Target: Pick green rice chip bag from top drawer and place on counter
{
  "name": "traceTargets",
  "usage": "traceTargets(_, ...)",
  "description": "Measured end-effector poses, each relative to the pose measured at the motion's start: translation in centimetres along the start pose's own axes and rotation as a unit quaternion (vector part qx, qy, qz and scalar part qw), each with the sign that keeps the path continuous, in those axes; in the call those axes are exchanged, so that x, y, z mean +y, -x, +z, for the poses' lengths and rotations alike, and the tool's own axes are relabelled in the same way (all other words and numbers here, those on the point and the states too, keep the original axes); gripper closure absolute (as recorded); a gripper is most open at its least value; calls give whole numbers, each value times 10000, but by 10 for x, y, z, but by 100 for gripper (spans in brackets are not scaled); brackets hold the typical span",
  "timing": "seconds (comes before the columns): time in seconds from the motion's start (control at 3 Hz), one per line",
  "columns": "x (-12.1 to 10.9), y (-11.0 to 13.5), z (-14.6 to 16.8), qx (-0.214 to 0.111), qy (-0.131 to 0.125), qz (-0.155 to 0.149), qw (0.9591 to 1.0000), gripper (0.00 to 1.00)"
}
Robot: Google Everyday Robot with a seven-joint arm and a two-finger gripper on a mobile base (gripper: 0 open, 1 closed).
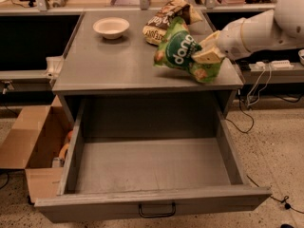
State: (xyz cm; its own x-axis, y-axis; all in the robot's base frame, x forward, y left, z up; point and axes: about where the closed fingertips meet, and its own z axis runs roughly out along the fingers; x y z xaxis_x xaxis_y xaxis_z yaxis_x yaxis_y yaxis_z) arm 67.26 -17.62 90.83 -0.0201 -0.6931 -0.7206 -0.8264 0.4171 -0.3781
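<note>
My gripper (205,56) is shut on the green rice chip bag (183,51) and holds it tilted just above the right front part of the counter (109,63). The bag is light green with a dark green round logo and white lettering. The white arm (259,30) reaches in from the right. Below, the top drawer (152,167) stands pulled fully open, with nothing visible inside. Its small dark handle (156,210) shows on the front panel.
A brown-and-cream chip bag (166,19) lies at the back of the counter, just behind the green bag. A white bowl (111,27) sits at the back left. An open cardboard box (35,146) stands on the floor left of the drawer. Cables (256,87) run at right.
</note>
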Motion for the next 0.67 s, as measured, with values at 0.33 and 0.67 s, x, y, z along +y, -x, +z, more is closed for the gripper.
traceTargets(0.33,-47,1,41,-183,-55,506,9985,100)
traceTargets(0.67,-83,-3,62,-341,-171,877,9954,86)
